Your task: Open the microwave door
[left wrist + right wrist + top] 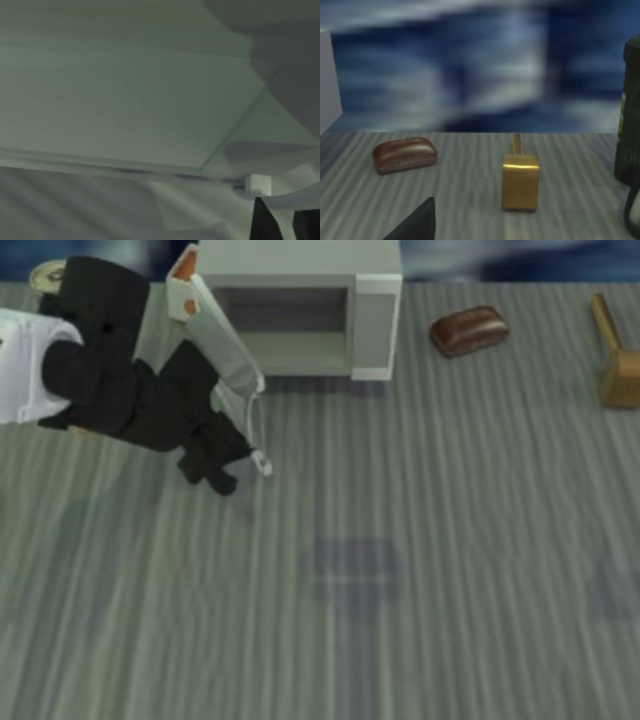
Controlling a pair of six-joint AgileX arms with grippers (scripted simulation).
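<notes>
Swinging the microwave door (225, 345) wider on the microwave (320, 300) at the table's far left, we keep our left gripper (262, 462) at its handle, following the hinge's arc; whether the fingers pinch we cannot tell.

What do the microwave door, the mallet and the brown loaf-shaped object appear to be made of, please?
Microwave door: a see-through, glass-like pane in a pale matte frame; the table shows through it. Mallet: probably brass or gilded metal, given its golden sheen. Brown loaf-shaped object: glossy dark brown with soft highlights, perhaps glazed bread or plastic; unclear.
</notes>
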